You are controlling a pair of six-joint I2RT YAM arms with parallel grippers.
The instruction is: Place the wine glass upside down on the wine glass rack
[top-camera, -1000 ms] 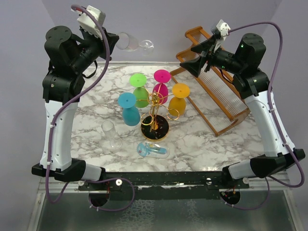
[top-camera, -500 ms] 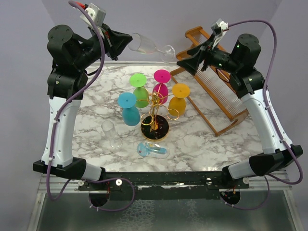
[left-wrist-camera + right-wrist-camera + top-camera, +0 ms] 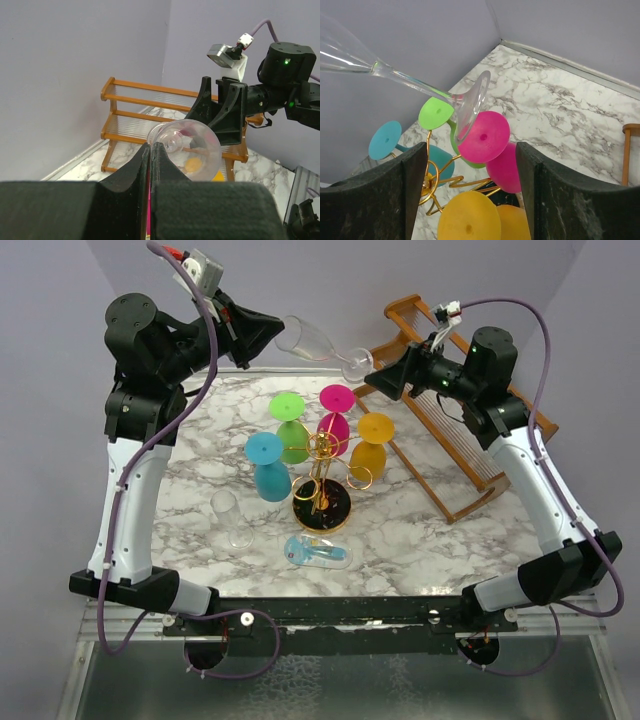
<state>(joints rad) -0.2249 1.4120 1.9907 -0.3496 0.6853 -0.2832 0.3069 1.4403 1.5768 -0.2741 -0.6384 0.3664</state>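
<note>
One wine glass [image 3: 306, 338] in left end effector [image 3: 274, 332]

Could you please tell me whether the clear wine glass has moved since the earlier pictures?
Yes. The clear wine glass has swung right in the top view, so its foot is now nearer the wooden rack.

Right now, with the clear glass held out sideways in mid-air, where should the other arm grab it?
The thin stem, close behind the round foot. The left fingers hold the bowl end of the clear glass, so the foot points at the open right fingers. Probably best to come from that end, a finger on each side.
</note>
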